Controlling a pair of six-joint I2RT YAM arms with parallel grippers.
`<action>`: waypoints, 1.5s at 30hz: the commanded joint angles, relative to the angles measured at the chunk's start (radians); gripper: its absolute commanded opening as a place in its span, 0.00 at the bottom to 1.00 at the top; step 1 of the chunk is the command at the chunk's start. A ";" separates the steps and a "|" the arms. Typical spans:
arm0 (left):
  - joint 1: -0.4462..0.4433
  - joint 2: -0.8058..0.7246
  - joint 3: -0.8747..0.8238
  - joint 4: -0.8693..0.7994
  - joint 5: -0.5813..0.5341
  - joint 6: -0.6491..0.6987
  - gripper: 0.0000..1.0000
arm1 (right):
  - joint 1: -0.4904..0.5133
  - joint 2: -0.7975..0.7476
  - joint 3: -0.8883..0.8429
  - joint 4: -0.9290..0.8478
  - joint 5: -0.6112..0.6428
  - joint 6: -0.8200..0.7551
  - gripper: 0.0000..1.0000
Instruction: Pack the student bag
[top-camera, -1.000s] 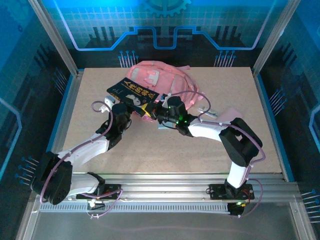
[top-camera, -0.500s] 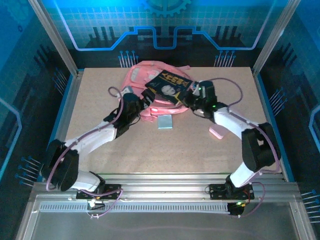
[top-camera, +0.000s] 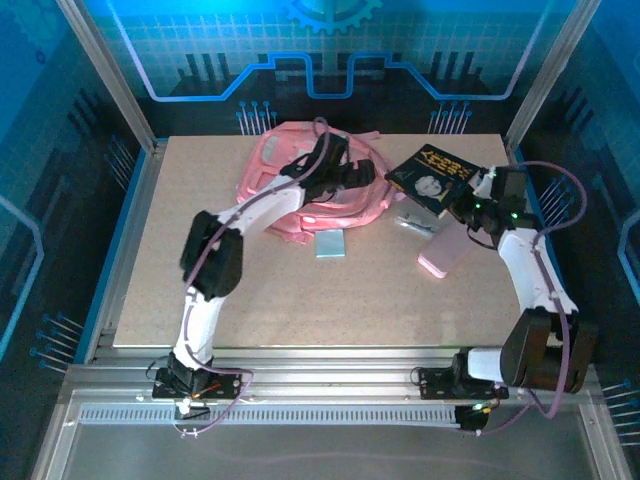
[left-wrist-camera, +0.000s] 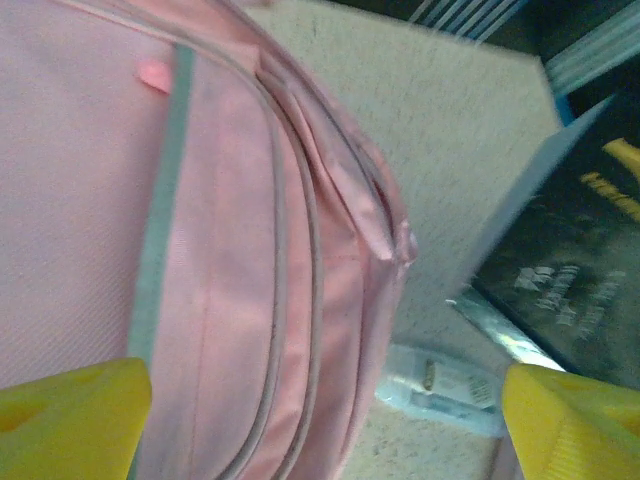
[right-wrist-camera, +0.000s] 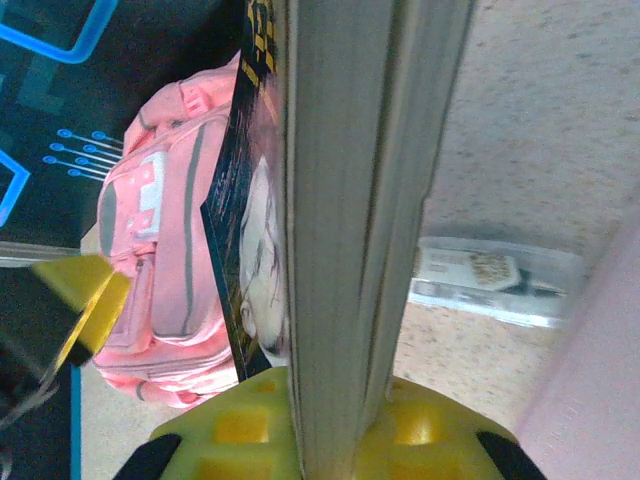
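Evidently early: the student bag lies far-side on the table, nothing visibly packed. The left gripper hovers over it, fingers wide. The right gripper clamps a black book. A pink case lies loose.

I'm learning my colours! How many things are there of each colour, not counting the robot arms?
Pink: 2, the student bag and a flat pink case.
Black: 1, a book held in the right gripper.
Pale grey-blue: 1, a small flat pad.
Clear and white: 1, a small packet.
Total: 5.
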 joint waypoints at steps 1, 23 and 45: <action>-0.023 0.139 0.223 -0.304 -0.037 0.152 0.91 | -0.053 -0.090 -0.026 -0.017 -0.060 -0.062 0.00; -0.023 0.435 0.470 -0.615 -0.244 0.323 0.00 | -0.058 -0.117 -0.098 0.047 -0.102 -0.010 0.00; 0.104 -0.085 0.132 -0.309 0.133 0.201 0.00 | 0.029 0.010 -0.015 0.083 -0.109 -0.040 0.00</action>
